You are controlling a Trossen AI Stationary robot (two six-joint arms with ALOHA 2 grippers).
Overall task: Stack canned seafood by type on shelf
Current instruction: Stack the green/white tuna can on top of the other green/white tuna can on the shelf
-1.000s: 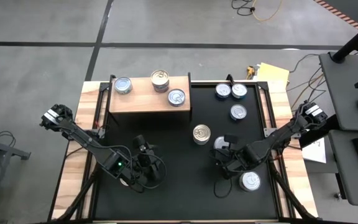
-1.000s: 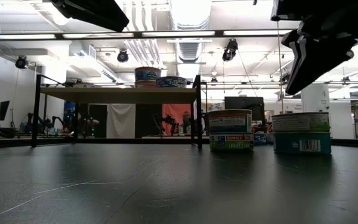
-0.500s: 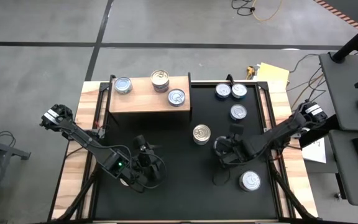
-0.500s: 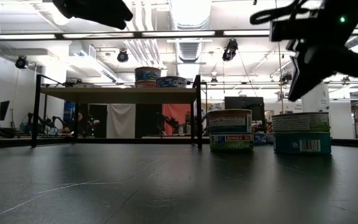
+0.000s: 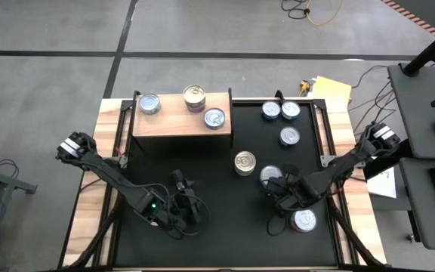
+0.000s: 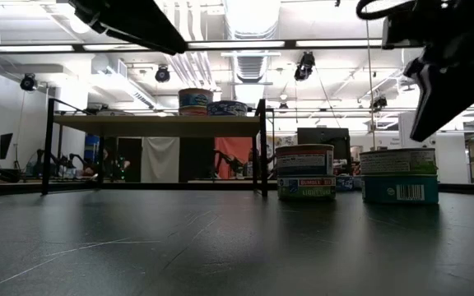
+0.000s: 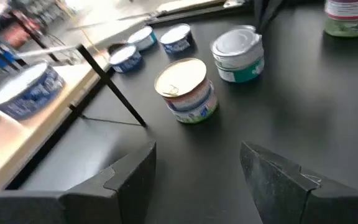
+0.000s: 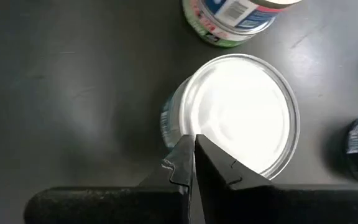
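Note:
The wooden shelf point(image 5: 176, 121) at the far left carries a blue-labelled can point(image 5: 149, 103), a gold-topped stack point(image 5: 194, 94) and a silver-topped can point(image 5: 214, 118). Several cans stand on their bases on the black mat, among them a gold-topped one point(image 5: 245, 162) and a silver-topped one point(image 5: 271, 175). My right gripper point(image 8: 194, 142) is shut and slants down just above the near rim of that silver-topped can point(image 8: 244, 118); the low view shows a gap between them. My left gripper point(image 7: 197, 186) hangs open over bare mat at the near left, with nothing between its fingers.
Three blue-and-silver cans point(image 5: 281, 110) point(image 5: 290, 136) stand at the far right of the mat, and another silver-topped can point(image 5: 303, 220) at the near right by my right arm. The shelf's dark posts point(image 6: 262, 148) stand at its corners. Bare mat lies near centre and left.
My left gripper has sunk a little and shifted toward the near right, staying open. My right gripper has rolled its wrist and drawn back slightly toward the near edge, uncovering the silver-topped can below it; it stays shut. No can has moved.

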